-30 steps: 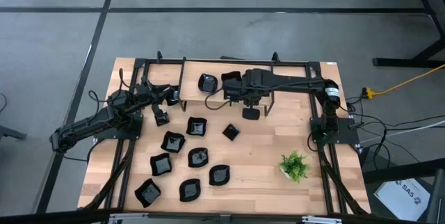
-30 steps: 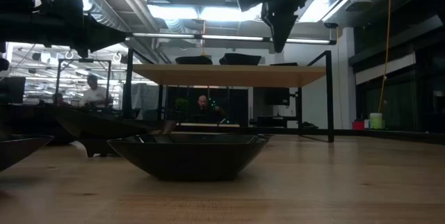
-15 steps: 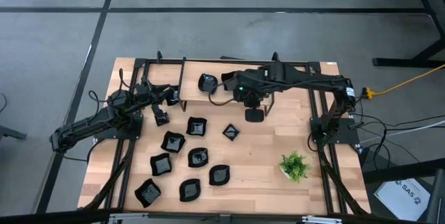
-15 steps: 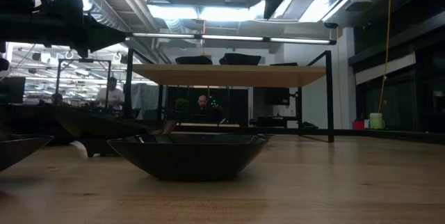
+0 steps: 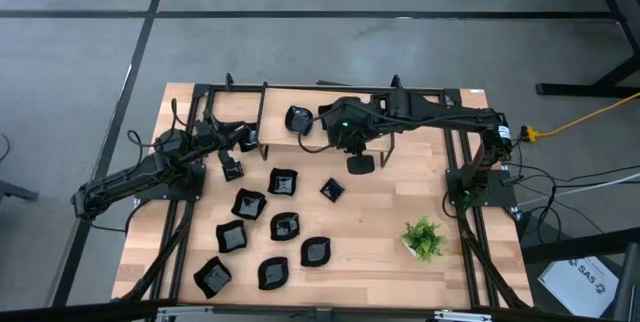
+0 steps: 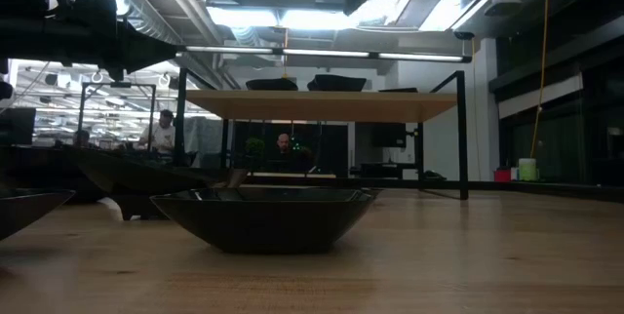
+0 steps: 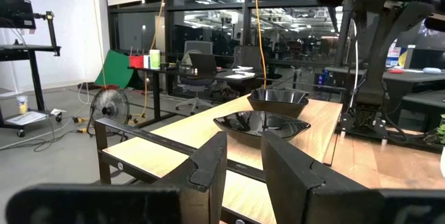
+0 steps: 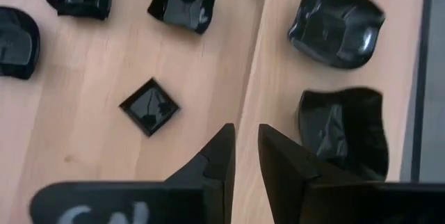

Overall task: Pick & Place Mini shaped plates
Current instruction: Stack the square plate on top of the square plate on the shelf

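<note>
Plates [image 5: 283, 226] are lying scattered toward the table's [image 5: 380, 252] near left corner, and two more [image 8: 337, 22] are sitting on the raised shelf [image 5: 275, 127] along its far edge. Right gripper [image 8: 243, 156] is hovering beside that shelf, fingers slightly parted, gripping nothing. Left gripper [image 7: 245, 163] is waiting near the left edge, narrowly parted, empty.

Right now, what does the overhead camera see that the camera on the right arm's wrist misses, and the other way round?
Only the overhead view shows the whole table, both arms, the left gripper and the potted plant.

Only the wrist view shows the right gripper close up, its fingers slightly apart and empty.

Both show two black plates on the raised shelf and the small square plate on the table below.
</note>
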